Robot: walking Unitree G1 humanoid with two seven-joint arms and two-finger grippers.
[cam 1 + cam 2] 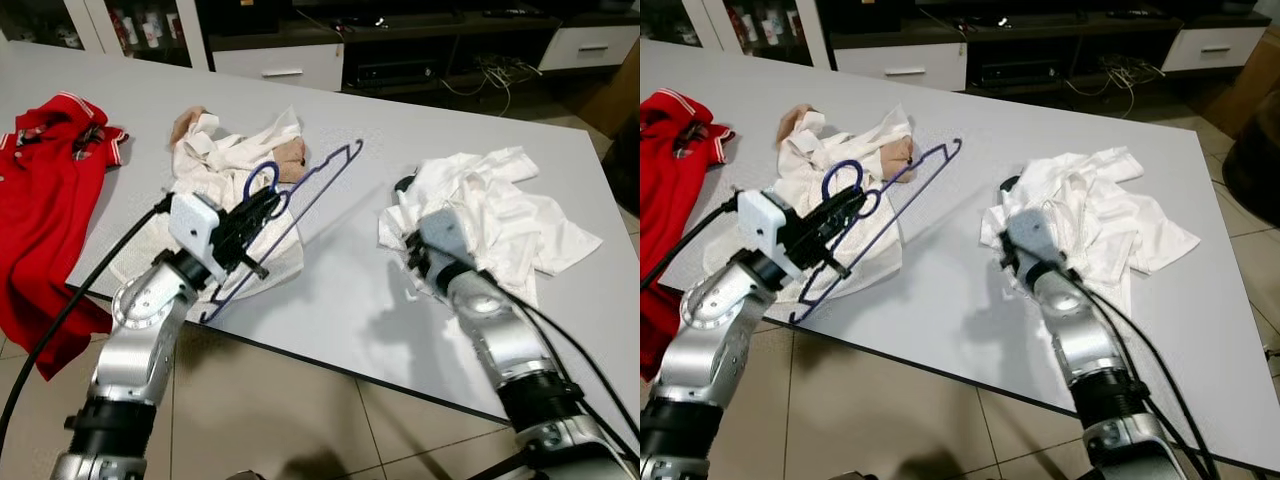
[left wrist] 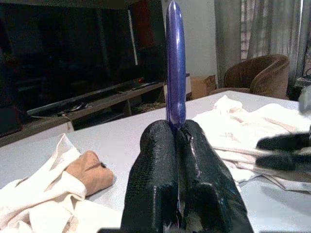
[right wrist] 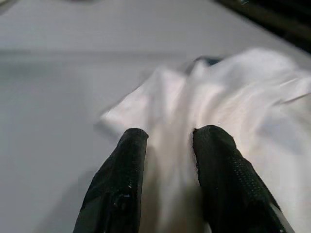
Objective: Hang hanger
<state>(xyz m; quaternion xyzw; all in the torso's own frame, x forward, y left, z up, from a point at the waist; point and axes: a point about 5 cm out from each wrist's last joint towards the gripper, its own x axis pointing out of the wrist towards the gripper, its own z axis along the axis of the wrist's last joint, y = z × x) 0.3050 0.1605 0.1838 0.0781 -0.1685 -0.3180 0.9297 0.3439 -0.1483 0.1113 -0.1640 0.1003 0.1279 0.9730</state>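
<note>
A dark blue wire hanger [image 1: 318, 180] slants over the table's left half, its hook [image 1: 262, 182] close to my left gripper [image 1: 270, 205]. That gripper is shut on the hanger; in the left wrist view the blue rod [image 2: 176, 63] rises from between the closed fingers [image 2: 155, 165]. A crumpled white shirt [image 1: 495, 215] lies on the table's right side. My right gripper [image 3: 170, 138] stands open at the shirt's near left edge, with white cloth [image 3: 218, 97] under and between its fingers [image 3: 127, 160].
A cream-white garment [image 1: 225, 150] lies bunched under the hanger. A red polo shirt [image 1: 50, 190] hangs over the grey table's [image 1: 340, 280] near edge, at the left. A dark TV cabinet [image 1: 400, 40] with cables stands behind. Tiled floor [image 1: 300, 400] lies below the near edge.
</note>
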